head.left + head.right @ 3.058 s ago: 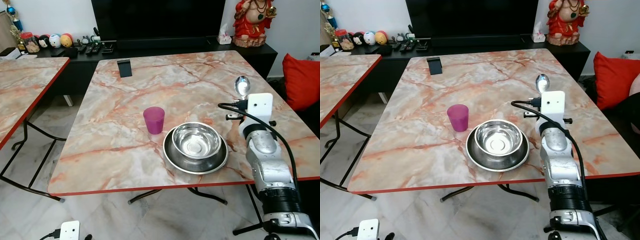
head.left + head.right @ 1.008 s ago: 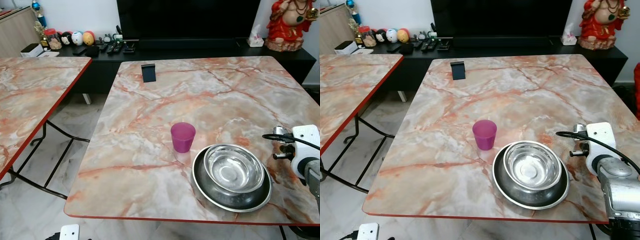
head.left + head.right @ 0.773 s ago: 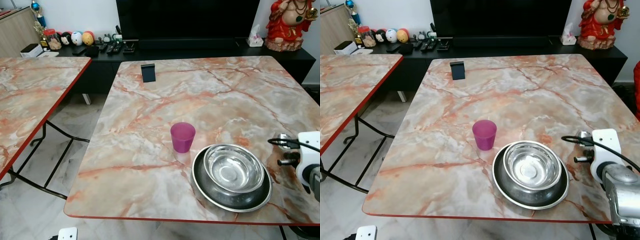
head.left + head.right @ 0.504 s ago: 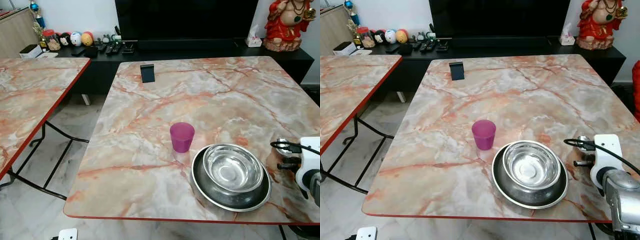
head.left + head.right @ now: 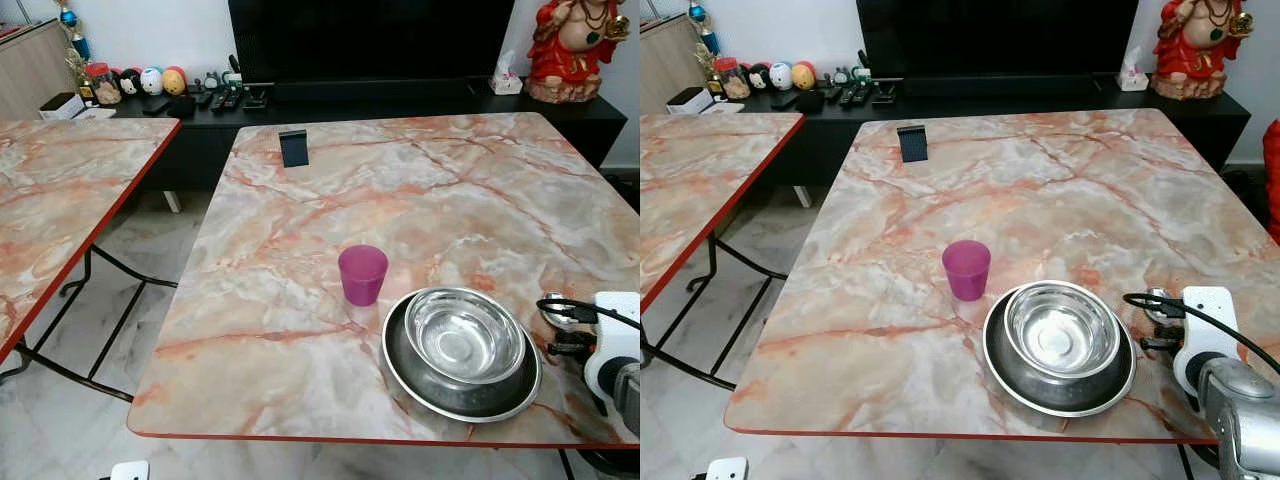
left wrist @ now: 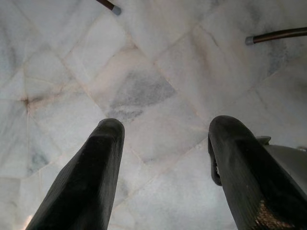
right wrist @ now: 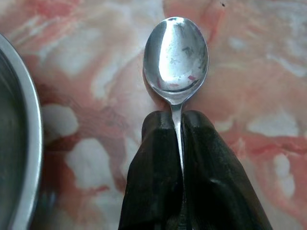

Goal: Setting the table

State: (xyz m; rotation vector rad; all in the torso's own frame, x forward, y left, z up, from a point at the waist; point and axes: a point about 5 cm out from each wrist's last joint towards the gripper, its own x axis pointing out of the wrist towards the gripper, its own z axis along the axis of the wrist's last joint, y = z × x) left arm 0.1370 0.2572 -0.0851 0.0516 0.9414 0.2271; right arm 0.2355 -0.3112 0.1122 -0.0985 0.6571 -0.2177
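Observation:
A steel bowl [image 5: 464,335] sits inside a steel plate [image 5: 405,375] near the front right of the marble table [image 5: 400,190]. A purple cup [image 5: 362,274] stands upright just left of them. My right gripper [image 7: 176,117] is shut on the handle of a steel spoon [image 7: 176,52], whose bowl faces up, low over the tabletop right of the plate's rim [image 7: 21,124]. The spoon [image 5: 1157,300] peeks out ahead of the right wrist [image 5: 1205,335]. I cannot tell whether it touches the table. My left gripper [image 6: 165,129] hangs open over the floor.
A second marble table [image 5: 60,200] stands to the left across a gap of tiled floor. A small black stand [image 5: 294,146] sits at the table's far left. Behind are a black console with remotes [image 5: 225,98], a TV and a red statue [image 5: 570,45].
The camera has shifted. My right arm has come down with the spoon, from raised over the table's right side to low beside the plate. Cup, bowl and plate stay put.

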